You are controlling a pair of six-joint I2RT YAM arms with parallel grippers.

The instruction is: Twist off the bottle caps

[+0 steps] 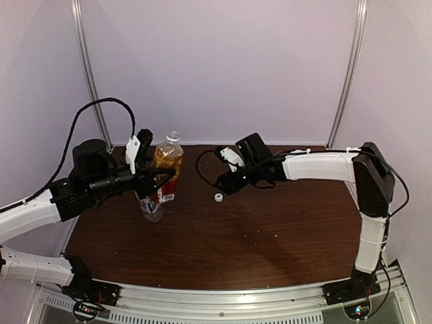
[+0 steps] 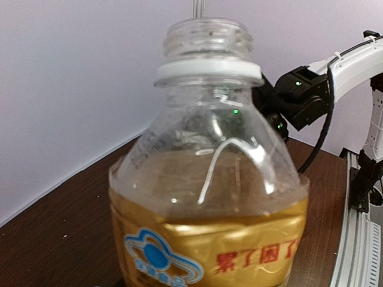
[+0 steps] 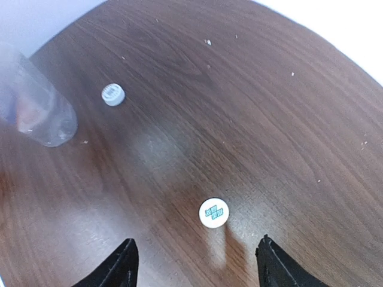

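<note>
The amber bottle (image 1: 169,160) with the red-yellow label is held up above the table's back left, and my left gripper (image 1: 150,181) is shut around its body. In the left wrist view that amber bottle (image 2: 209,197) fills the frame and hides my fingers; its threaded neck (image 2: 206,36) is bare, with only the white collar ring. A clear bottle (image 1: 152,209) stands just in front, top hidden. My right gripper (image 3: 197,266) hangs open over the table, apart from a white bottle cap (image 3: 213,213) with a teal mark below it. A second bottle cap (image 3: 112,94) lies open side up nearer the bottles.
The right arm (image 1: 324,165) reaches in from the right above the dark wooden table (image 1: 270,236). A cap (image 1: 219,197) lies just below the right gripper (image 1: 227,177). A black cable (image 1: 88,111) loops above the left arm. Pale lavender walls close the back.
</note>
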